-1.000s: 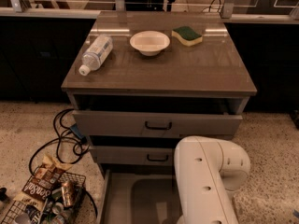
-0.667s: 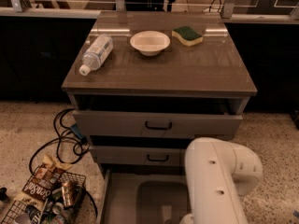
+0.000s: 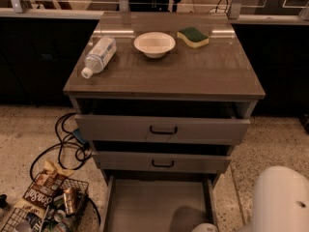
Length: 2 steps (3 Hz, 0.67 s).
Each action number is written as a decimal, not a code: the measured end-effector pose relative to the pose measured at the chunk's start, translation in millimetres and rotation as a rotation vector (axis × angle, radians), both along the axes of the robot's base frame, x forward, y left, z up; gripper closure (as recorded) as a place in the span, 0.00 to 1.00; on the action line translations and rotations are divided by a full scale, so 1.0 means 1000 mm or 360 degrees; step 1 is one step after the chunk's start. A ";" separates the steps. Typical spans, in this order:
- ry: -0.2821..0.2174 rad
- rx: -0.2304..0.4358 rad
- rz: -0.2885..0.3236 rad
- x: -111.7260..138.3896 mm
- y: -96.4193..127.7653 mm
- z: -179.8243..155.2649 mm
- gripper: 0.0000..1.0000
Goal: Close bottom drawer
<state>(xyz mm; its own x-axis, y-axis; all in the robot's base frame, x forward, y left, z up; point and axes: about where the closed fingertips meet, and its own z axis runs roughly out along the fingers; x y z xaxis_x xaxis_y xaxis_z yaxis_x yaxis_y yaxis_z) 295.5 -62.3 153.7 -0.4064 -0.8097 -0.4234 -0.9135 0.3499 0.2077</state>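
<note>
The bottom drawer (image 3: 154, 202) is pulled far out of the grey cabinet; its plain grey tray shows and looks empty, with a shadow on it, and its front is cut off by the lower edge of the view. Above it are the middle drawer (image 3: 161, 162) and the taller top drawer (image 3: 161, 128), each slightly out. Only my white arm shell (image 3: 280, 202) shows, at the bottom right beside the open tray. My gripper is out of view below the frame.
On the cabinet top lie a plastic bottle (image 3: 99, 56), a white bowl (image 3: 154, 43) and a yellow-green sponge (image 3: 193, 36). On the floor at the left are black cables (image 3: 67, 144) and a wire basket (image 3: 46, 209) with cans and snack bags.
My white arm has shifted right and lower in the view, uncovering more of the open bottom drawer's tray. The drawers have not moved.
</note>
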 end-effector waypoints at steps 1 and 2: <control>-0.0122 0.0001 -0.0148 0.012 0.000 0.004 1.00; -0.0183 -0.0020 -0.0262 0.015 0.006 0.006 1.00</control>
